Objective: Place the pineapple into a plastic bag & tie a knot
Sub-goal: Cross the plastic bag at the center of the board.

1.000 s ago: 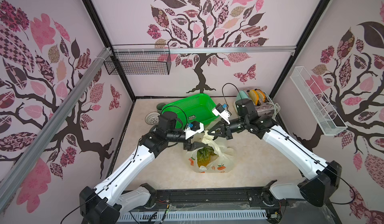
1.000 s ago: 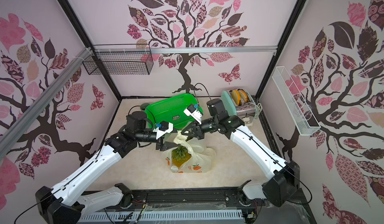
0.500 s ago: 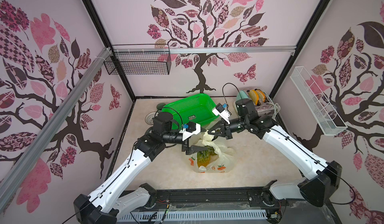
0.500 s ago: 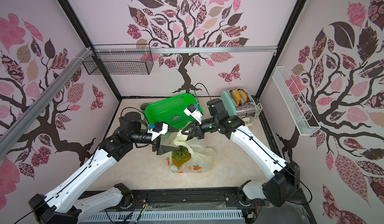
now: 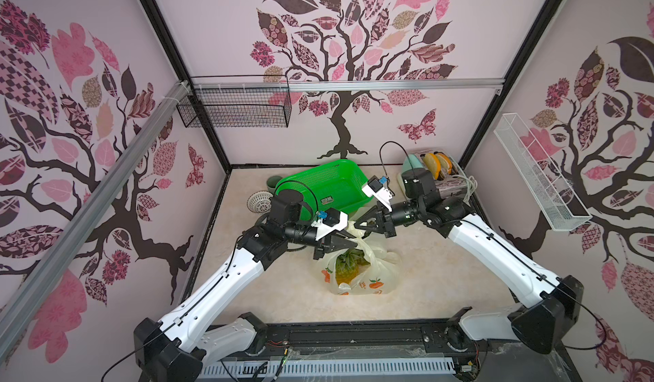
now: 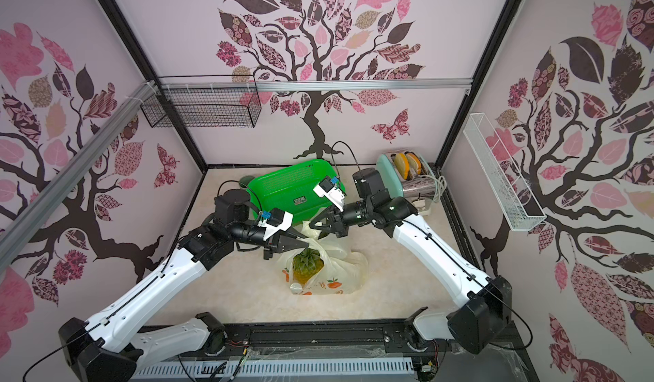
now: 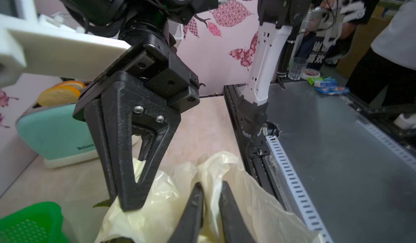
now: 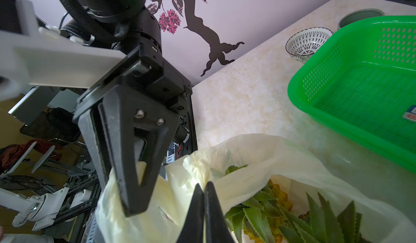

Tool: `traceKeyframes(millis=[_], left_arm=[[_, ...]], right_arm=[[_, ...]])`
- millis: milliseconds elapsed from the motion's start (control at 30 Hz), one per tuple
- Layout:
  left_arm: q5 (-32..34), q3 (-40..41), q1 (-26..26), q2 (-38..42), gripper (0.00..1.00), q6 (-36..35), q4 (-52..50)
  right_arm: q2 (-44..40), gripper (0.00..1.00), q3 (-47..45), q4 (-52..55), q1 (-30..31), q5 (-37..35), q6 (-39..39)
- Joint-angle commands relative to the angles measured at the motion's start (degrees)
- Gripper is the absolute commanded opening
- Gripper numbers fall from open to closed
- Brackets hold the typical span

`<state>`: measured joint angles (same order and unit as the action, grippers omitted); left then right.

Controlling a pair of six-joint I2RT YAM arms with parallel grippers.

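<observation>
**Both jaws gripping the bag's top, knot yet to be tied**

The pineapple (image 5: 348,267) is lying inside the plastic bag (image 5: 377,277), with its leafy crown pointing toward the bag's mouth. The bag is resting on the tabletop (image 5: 460,277), just in front of the green basket (image 5: 325,185). Loading looks finished, so only the knot appears to be left.

The two arms are meeting over the bag's mouth with their tips near each other. The left jaws are pressing together on a fold of the pale film there. The right jaws are clamping a separate gathered piece beside it. Whether each piece is a full handle loop is hard to tell.

Gripping the two pieces apart is probably meant to draw the mouth up clear of the crown and leave two ends free for crossing. The film is thin, so a hard pull could let it slip or tear on the leaves.
</observation>
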<state>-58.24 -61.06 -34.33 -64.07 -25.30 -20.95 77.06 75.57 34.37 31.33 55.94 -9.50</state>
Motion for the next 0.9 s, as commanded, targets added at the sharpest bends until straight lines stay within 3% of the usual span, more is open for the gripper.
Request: traceKeyframes(millis=[0, 233, 567, 867], left_arm=[[-1.1, -0.7, -0.1, 1.5, 0.00, 1.0, -0.5], [5.0, 2.3, -0.2, 5.0, 0.00, 8.9, -1.3], [12.0, 2.5, -0.1, 0.8, 0.00, 8.2, -1.9], [13.0, 3.6, -0.1, 0.1, 0.00, 8.1, 0.2]], right_arm=[[-2.4, 0.00, 1.0, 0.9, 0.2, -2.8, -0.8], [-5.2, 0.00, 0.9, 2.3, 0.4, -8.9, -1.2], [-6.6, 0.00, 3.7, 4.0, 4.5, -14.4, -0.8], [-9.2, 0.00, 6.7, 11.1, 8.0, -18.0, -2.9]])
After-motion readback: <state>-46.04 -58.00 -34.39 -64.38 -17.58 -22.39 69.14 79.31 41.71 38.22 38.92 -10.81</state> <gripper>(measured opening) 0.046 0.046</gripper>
